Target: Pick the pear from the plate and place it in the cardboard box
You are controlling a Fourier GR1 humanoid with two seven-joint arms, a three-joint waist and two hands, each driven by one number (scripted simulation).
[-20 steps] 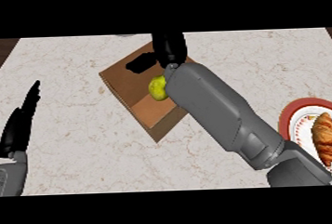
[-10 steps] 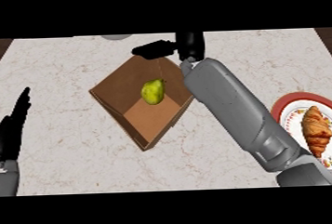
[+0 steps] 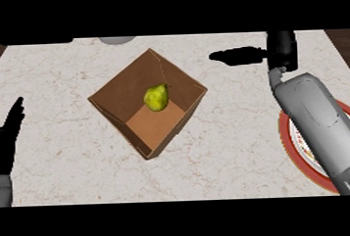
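Note:
A yellow-green pear (image 3: 156, 97) lies inside the open brown cardboard box (image 3: 112, 93) near the counter's middle, touched by neither hand. My right hand (image 3: 280, 47) hovers at the far right beyond the box, open, thumb stretched left, holding nothing. Its grey forearm covers most of the red-rimmed plate (image 3: 286, 134) at the right edge. At the left edge my left hand (image 3: 6, 140) rests open with fingers up.
A grey round object (image 3: 117, 40) peeks in at the counter's far edge above the box. The marble counter (image 3: 230, 152) stretches around the box on all sides.
My right hand has let go of the pear and moved right, away from the box. The pear now lies in the box. The view has shifted, so the box appears further left.

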